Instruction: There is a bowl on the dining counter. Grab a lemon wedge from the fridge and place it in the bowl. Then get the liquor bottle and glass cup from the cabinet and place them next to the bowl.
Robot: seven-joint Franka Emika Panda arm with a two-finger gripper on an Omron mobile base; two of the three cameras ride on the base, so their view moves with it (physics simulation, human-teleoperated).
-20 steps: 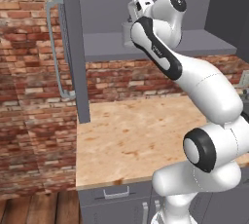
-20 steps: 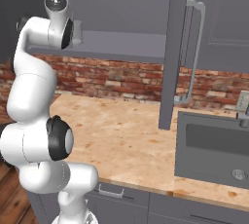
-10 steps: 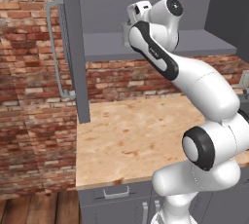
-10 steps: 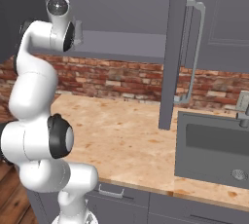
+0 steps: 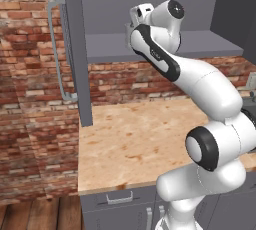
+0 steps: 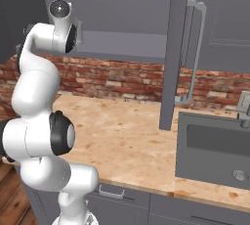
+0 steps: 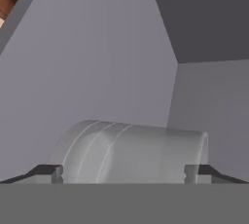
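- Clear, colourless and slightly tapered, the glass cup lies sideways in our hand view, between the two dark fingertips of our tool.
- We see the tool spread wide, its tips at either flank of the cup; whether they touch it we cannot tell.
- Our white arm reaches up into the grey cabinet, wrist at its shelf.
- Below lie a wood-grain tabletop and a brick wall.
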